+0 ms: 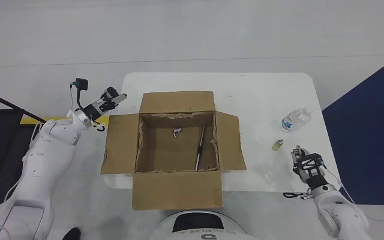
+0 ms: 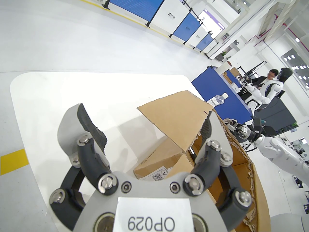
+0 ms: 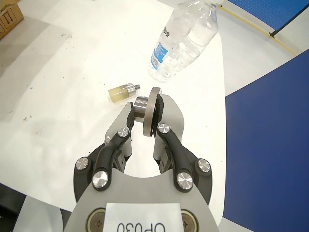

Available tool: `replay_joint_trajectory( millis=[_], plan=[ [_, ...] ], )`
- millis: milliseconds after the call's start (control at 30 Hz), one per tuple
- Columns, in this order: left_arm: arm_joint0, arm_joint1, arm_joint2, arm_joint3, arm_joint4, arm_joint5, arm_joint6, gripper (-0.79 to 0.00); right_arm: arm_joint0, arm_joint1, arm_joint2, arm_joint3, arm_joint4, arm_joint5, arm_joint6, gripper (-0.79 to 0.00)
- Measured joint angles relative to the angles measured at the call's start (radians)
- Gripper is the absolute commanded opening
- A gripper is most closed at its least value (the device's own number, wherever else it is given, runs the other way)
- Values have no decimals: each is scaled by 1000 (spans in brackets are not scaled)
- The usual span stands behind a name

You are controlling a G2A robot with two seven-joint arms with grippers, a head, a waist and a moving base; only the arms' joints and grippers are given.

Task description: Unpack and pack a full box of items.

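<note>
An open brown cardboard box (image 1: 177, 102) stood in the middle of the white table (image 1: 264, 96), with all four flaps folded outward. Inside the box, on its floor, lay a small metal piece (image 1: 177, 132) near the far wall and a thin dark rod (image 1: 200, 146) along the right wall.

The left gripper (image 2: 144, 118) hung just outside the far left corner of the box, above the table. Its two padded fingers (image 2: 93, 129) were spread wide and there was nothing between them. In the left wrist view, the raised far flap of the box was seen right past the fingertips.

The right gripper (image 3: 144, 107) was well apart from the box on its right side, low over the table. Its fingers were closed most of the way on a round silver metal part with a wide flange (image 3: 150, 112). One pad pressed the flat face of the flange and the other pressed the end of the short hub.

A short yellowish cylinder with a metal threaded end (image 3: 120, 92) lay on its side on the table, also to the right of the box and just beyond the held part, not touching it. Farther from the robot than the cylinder, on the same side of the box, a clear plastic water bottle with a white cap (image 3: 183, 42) seemed to stand upright.
</note>
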Motion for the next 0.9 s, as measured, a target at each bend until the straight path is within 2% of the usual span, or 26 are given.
replay_joint_trajectory(
  millis=[633,900],
  plan=[
    [0,0,0,0,0,0,0,0,159,-2,-82,112,-24,-12,128,-782],
    [0,0,0,0,0,0,0,0,187,-2,-82,151,-17,-11,143,-690]
  ],
)
